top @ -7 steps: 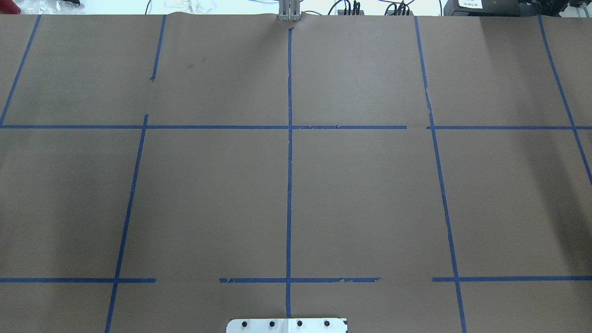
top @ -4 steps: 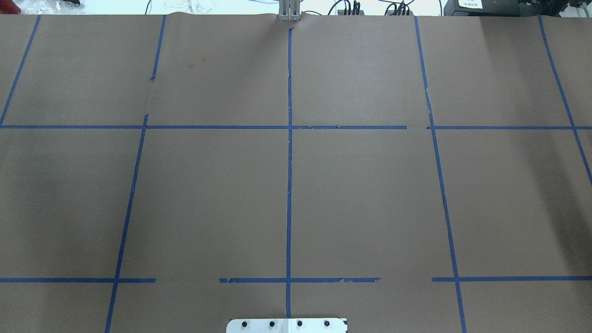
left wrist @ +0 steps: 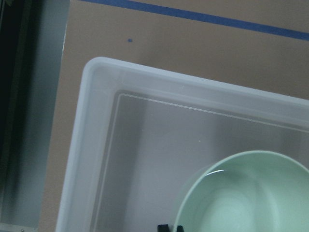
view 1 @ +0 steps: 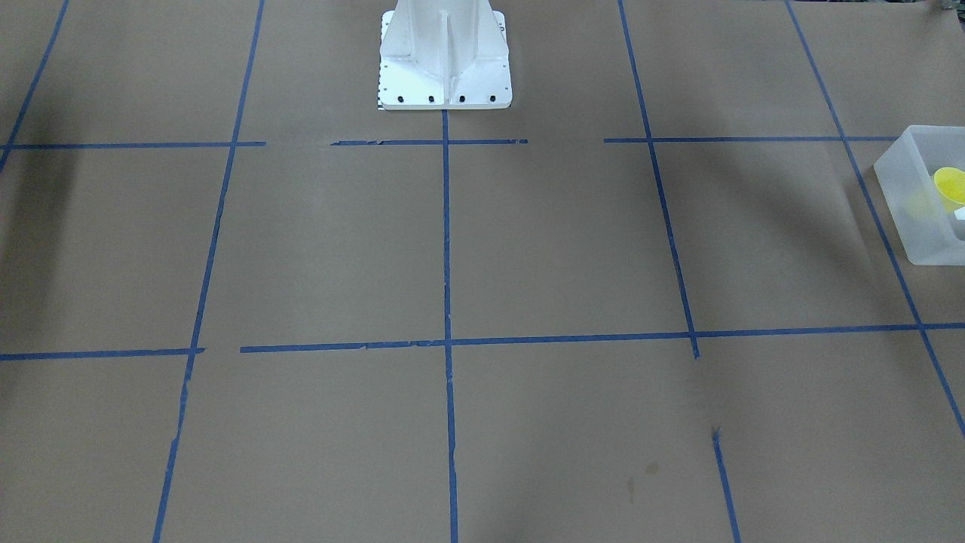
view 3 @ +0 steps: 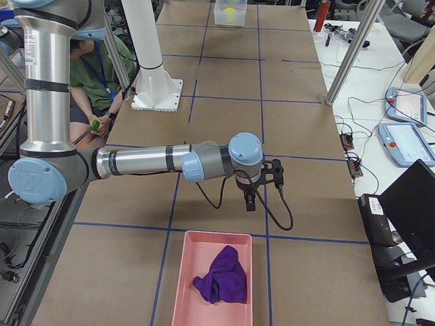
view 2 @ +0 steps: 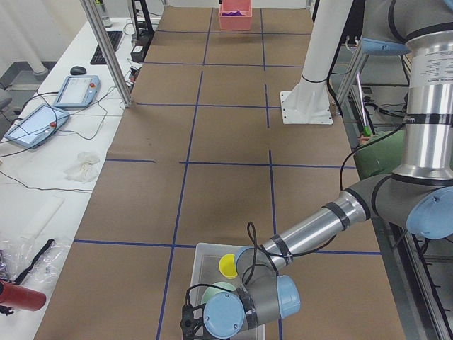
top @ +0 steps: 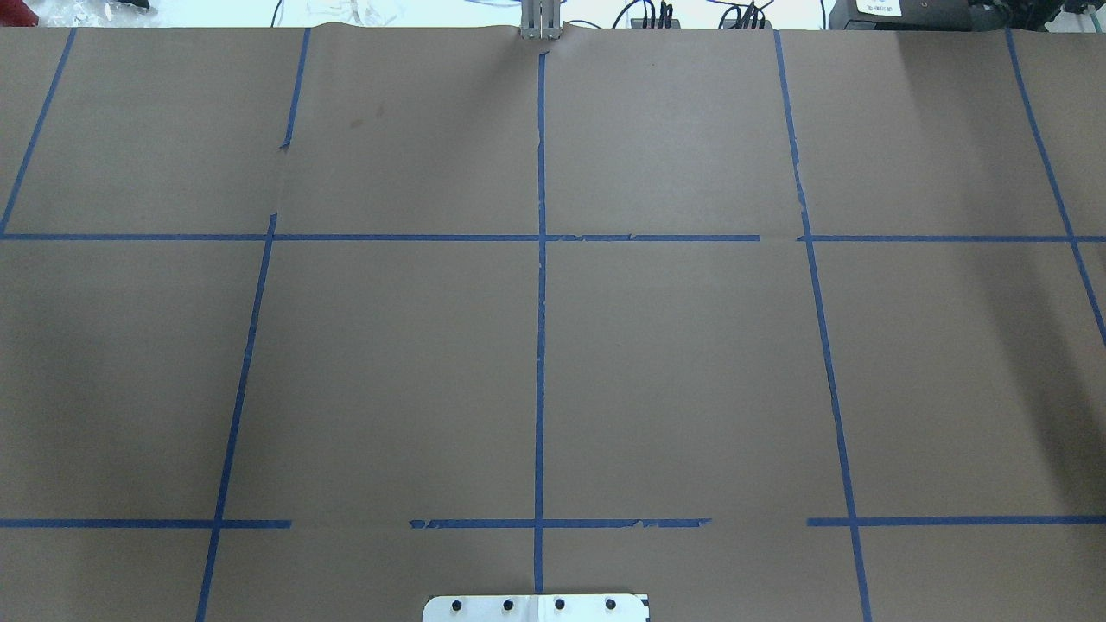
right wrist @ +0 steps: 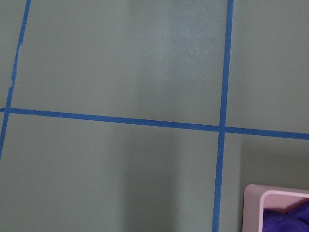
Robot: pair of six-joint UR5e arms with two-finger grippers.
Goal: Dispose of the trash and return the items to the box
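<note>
The frosted-white box [left wrist: 96, 145] stands at the table's left end; it also shows in the front view [view 1: 916, 226] and the left view [view 2: 205, 256]. A yellow cup [view 2: 228, 265] lies inside it, also seen from the front [view 1: 950, 185]. A pale green bowl [left wrist: 246, 193] is in the box too. My left gripper [left wrist: 171, 227] shows only its fingertips, close together astride the bowl's rim. My right gripper [view 3: 249, 200] hangs above the table near a pink bin [view 3: 183, 299]; I cannot tell if it is open or shut.
The pink bin holds a purple cloth [view 3: 221, 275] and shows at the corner of the right wrist view [right wrist: 275, 208]. The robot's white base [view 1: 445, 60] stands mid-table. The brown paper carries blue tape lines [top: 540, 302]. A person [view 3: 95, 75] sits behind the robot.
</note>
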